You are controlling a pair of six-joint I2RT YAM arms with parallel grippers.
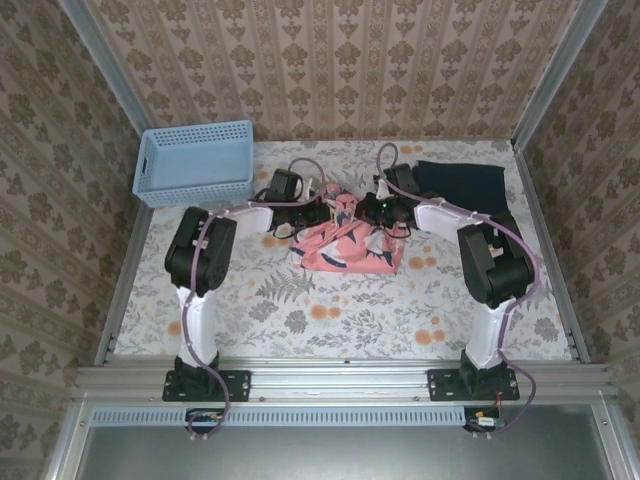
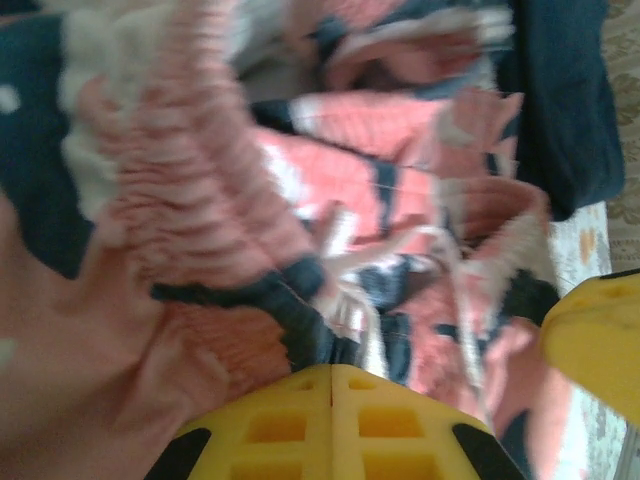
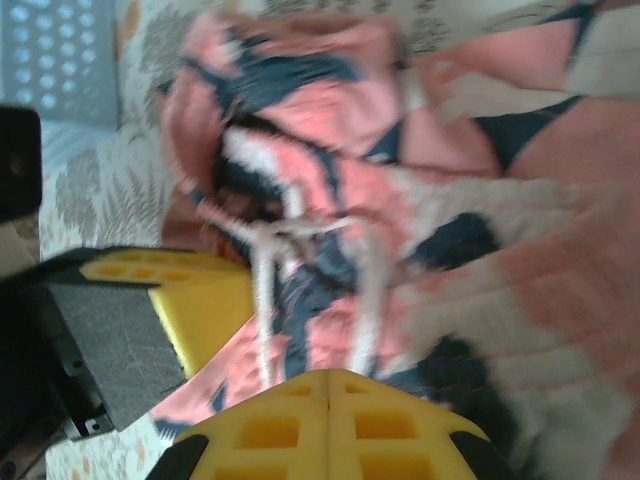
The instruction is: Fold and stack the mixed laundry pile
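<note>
The coral-pink garment (image 1: 350, 248) with its navy and white leaf print lies bunched in the middle of the table. My left gripper (image 1: 330, 212) and right gripper (image 1: 374, 211) meet over its far edge, close together. In the left wrist view the yellow fingers (image 2: 300, 420) are pressed together, and my left gripper (image 2: 331, 368) pinches the gathered waistband and white drawstring (image 2: 345, 300). In the right wrist view my right gripper (image 3: 330, 374) is likewise shut on the printed cloth (image 3: 330, 300) beside the drawstring (image 3: 265, 290). The plain navy garment (image 1: 460, 185) lies flat at the back right.
A light blue perforated basket (image 1: 195, 162) stands at the back left corner. Patterned walls enclose the table on three sides. The other arm's yellow finger shows close by in each wrist view (image 2: 595, 345) (image 3: 200, 300).
</note>
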